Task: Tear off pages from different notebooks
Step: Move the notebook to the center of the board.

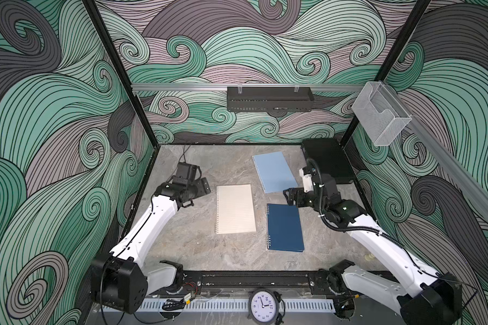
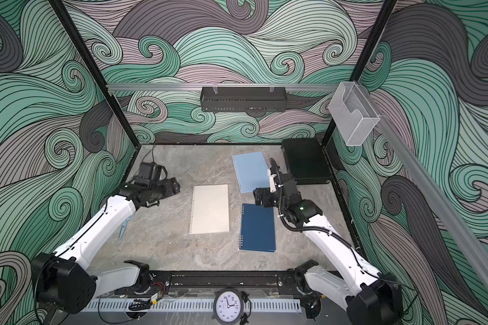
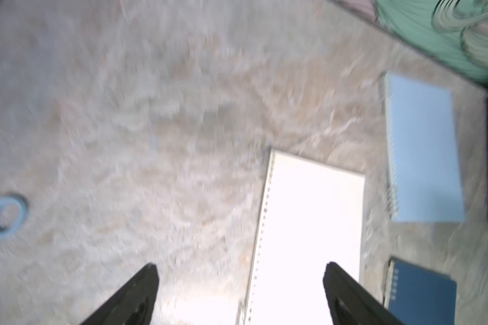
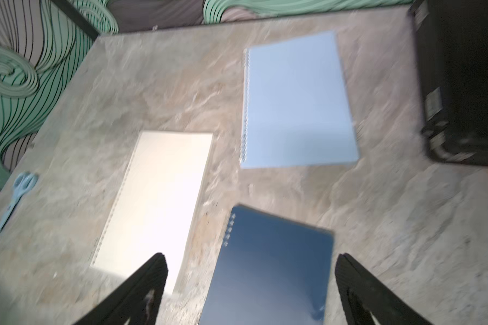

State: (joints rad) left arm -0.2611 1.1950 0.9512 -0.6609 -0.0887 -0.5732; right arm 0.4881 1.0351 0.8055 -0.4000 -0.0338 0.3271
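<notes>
Clock point(image 1: 264, 306) beyond the counter's point(image 1: 181, 247) near edge; nothing torn yet.
In both top views: cream notebook point(image 1: 235, 208) mid-counter, light blue notebook point(image 1: 273, 172) toward the far edge, navy notebook point(image 1: 285, 228) nearer, all intact. Left wrist: left end effector point(image 3: 238, 267) spread empty beside cream. Right wrist: right end effector point(image 4: 250, 257) spread empty over navy.

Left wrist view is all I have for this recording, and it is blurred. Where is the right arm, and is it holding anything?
Observer: The right gripper hovers over the far edge of the navy notebook, near the light blue notebook, its fingers open and empty.
Operator: What is the pale blue ring at my frame's edge?
Observer: A handle of the scissors; the right wrist view shows the whole pair lying flat, on the robot's left of the cream notebook.
Operator: Any page torn off yet?
Observer: In both top views no loose sheet shows, and the navy notebook lies closed.
</notes>
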